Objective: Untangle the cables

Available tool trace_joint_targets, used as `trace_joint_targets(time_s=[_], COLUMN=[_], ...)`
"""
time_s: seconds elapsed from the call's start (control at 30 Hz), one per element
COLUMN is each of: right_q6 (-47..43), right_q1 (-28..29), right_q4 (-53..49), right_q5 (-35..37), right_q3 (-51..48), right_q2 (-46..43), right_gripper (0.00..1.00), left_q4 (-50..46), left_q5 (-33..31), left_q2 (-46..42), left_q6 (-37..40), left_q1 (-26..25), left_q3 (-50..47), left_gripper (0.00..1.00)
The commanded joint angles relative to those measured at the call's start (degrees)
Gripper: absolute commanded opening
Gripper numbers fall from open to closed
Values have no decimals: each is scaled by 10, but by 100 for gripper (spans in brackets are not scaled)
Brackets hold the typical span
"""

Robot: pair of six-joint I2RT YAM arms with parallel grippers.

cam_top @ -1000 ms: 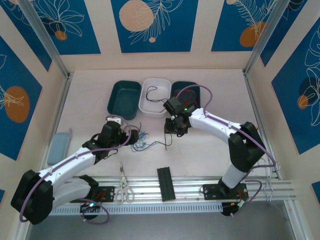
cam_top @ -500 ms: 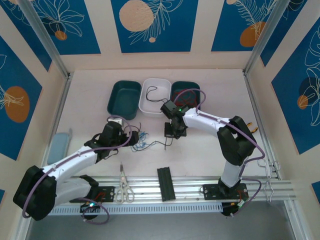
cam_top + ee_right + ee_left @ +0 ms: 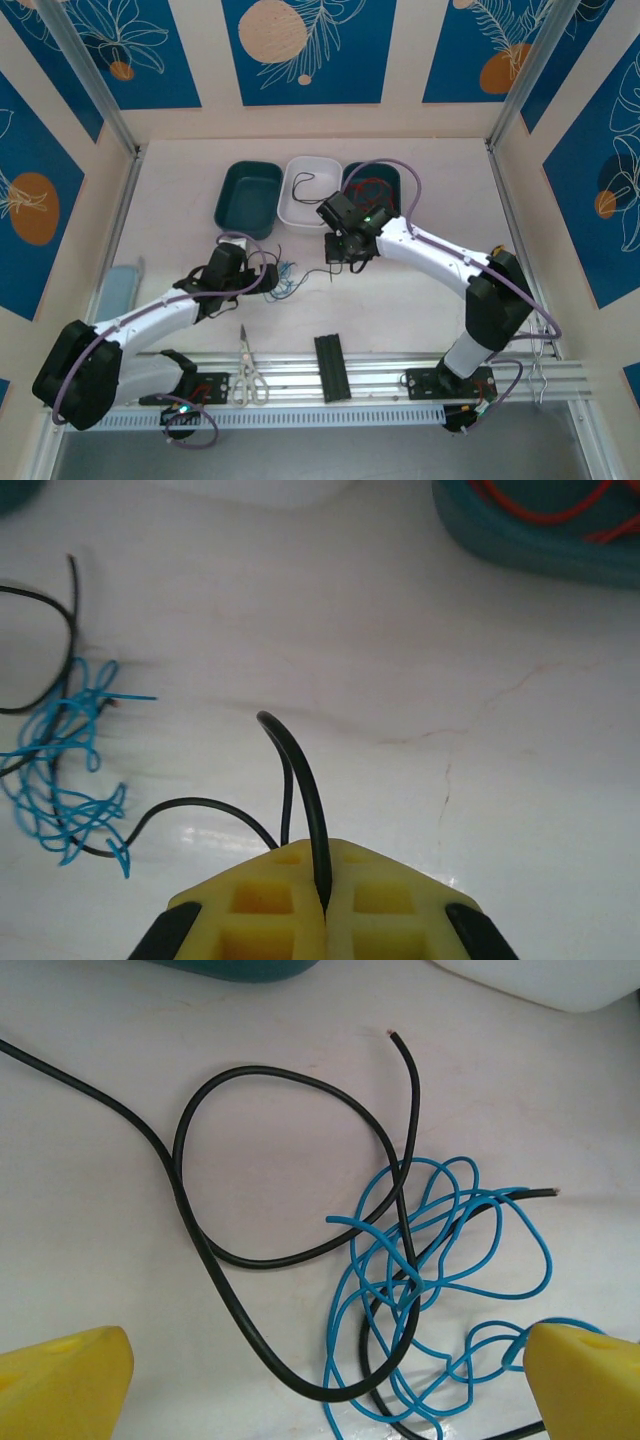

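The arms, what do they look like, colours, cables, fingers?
The left arm and right arm have white links with black joints. A purple cable loops along each. A small green light glows by the right wrist. The fingers are yellow blocks with square recesses.

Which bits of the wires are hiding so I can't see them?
- Right wrist view: the thin black cable disappears between the right gripper's shut yellow pads.
- Left wrist view: the tangled thin blue wire runs off the bottom edge and under a yellow fingertip.
- Right wrist view: the red wire in the dark teal tray is cut by the top edge.
- Top view: the blue tangle's crossings are too small.
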Motion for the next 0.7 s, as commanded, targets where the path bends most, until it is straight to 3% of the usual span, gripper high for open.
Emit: trace_joint_targets(time_s=[0.0,0.27,0.67], right_q6=[-24,-77,-136], right_q1=[14,40,44], right_q4=[-10,35,118], right_q5=[40,68,48], right_q3=[23,21,27], right_q2=[-37,-116,-202], right_gripper=[0,0,0], left_q4=[3,9,10], left_q5=[13,13,8], left_q2=[4,1,-9], left_q6=[2,9,14], left_q1=[6,7,6], left_q3=[2,-1,-5], left_gripper=[100,100,100])
